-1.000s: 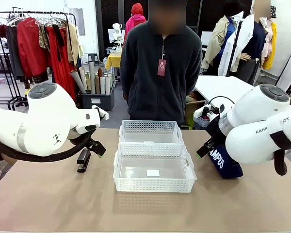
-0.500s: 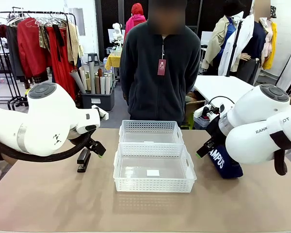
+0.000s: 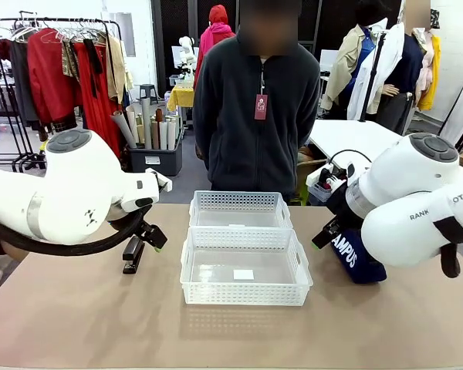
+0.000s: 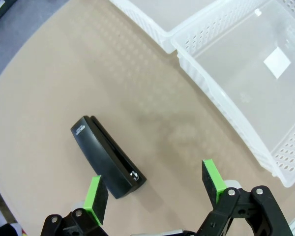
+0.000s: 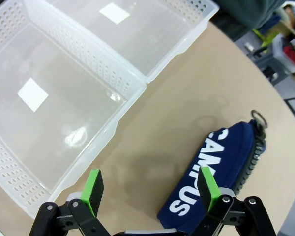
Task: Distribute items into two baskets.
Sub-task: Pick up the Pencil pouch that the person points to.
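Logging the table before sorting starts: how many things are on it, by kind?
White perforated plastic baskets: 2
Small black desk stapler: 1
Navy-blue soft zip pouch with white lettering: 1
Total: 4

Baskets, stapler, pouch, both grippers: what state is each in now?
near basket: empty
far basket: empty
stapler: closed, lying on the table, unheld
pouch: lying on the table, unheld
left gripper: open, holding nothing
right gripper: open, holding nothing

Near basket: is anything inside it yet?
Only a white sticker on the floor of the near basket; no item. The stapler and pouch lie on the table. Its front wall screens the nearest strip of floor.
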Controlling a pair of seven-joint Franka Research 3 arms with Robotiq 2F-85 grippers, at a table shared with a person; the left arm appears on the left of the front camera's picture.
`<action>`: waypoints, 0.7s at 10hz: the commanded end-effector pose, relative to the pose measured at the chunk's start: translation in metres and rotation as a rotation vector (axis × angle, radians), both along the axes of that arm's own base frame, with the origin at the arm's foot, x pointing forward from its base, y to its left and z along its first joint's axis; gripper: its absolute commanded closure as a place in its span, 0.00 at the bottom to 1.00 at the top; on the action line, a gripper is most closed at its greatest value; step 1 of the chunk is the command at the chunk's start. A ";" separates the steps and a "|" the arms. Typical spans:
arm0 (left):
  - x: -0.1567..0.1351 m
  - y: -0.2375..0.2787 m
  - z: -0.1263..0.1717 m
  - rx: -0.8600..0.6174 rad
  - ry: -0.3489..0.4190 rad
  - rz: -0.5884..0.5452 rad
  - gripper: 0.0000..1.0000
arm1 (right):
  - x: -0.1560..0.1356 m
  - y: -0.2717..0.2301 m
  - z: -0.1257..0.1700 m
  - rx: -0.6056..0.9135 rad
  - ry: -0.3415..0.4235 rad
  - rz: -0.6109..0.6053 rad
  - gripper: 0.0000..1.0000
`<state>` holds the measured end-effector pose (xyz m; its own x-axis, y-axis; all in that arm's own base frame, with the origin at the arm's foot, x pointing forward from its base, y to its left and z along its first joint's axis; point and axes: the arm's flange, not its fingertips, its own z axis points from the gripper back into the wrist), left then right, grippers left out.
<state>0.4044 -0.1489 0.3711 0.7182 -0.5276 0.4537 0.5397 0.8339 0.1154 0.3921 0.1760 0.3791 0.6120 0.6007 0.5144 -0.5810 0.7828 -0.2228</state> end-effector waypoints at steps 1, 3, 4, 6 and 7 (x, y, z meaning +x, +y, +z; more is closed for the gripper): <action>0.002 0.001 0.020 0.009 0.081 0.055 0.00 | -0.025 0.018 -0.003 -0.049 -0.091 -0.078 0.00; -0.004 -0.002 0.029 0.001 0.097 0.082 0.00 | -0.034 0.030 0.001 -0.064 -0.092 -0.087 0.00; -0.004 -0.002 0.035 -0.004 0.093 0.074 0.00 | -0.038 0.030 0.003 -0.081 -0.104 -0.104 0.00; -0.001 0.000 0.026 0.013 0.088 0.056 0.00 | -0.018 0.026 0.019 -0.052 -0.085 -0.060 0.00; -0.001 0.000 0.026 0.013 0.088 0.056 0.00 | -0.018 0.026 0.019 -0.052 -0.085 -0.060 0.00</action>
